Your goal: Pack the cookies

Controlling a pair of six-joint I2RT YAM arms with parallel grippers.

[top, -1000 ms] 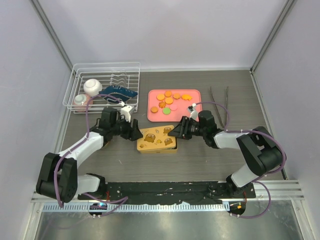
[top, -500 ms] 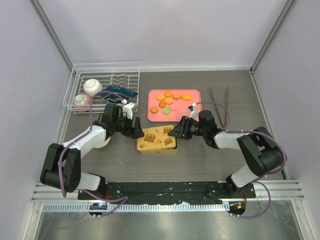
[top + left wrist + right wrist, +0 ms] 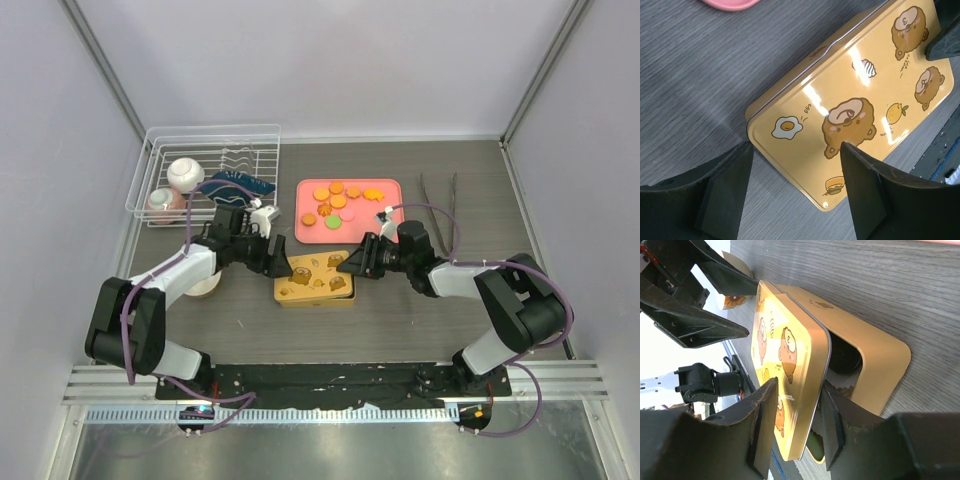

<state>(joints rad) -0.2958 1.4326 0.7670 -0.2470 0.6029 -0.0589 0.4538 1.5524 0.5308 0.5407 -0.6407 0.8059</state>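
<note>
Between the two fingers of the right gripper (image 3: pixel 799 385) sat the edge of the lid (image 3: pixel 785 355), and the fingers were pinched tight on it. I held it that way so that side of the lid could tip up off the gold tin (image 3: pixel 875 355). A gap showed under the raised edge. Through it I could see a bit of white paper cup (image 3: pixel 840 382) and something dark inside, but it was too shadowed to say what.

Across from it, the left gripper (image 3: pixel 796 150) had its fingers spread wide. One finger was by the tin's corner and the other hung over the bear picture on the lid. I put it there to keep the tin from sliding while the other side came up. I think it was not pressing on the tin yet, though the wrist view did not show that clearly.

Just past both grippers, on the far side of the tin, the cookies (image 3: pixel 338 201) lay loose on the pink tray (image 3: pixel 305 238). None were in the tin that I could see. So the packing had not started, and the lid had to come off first.
</note>
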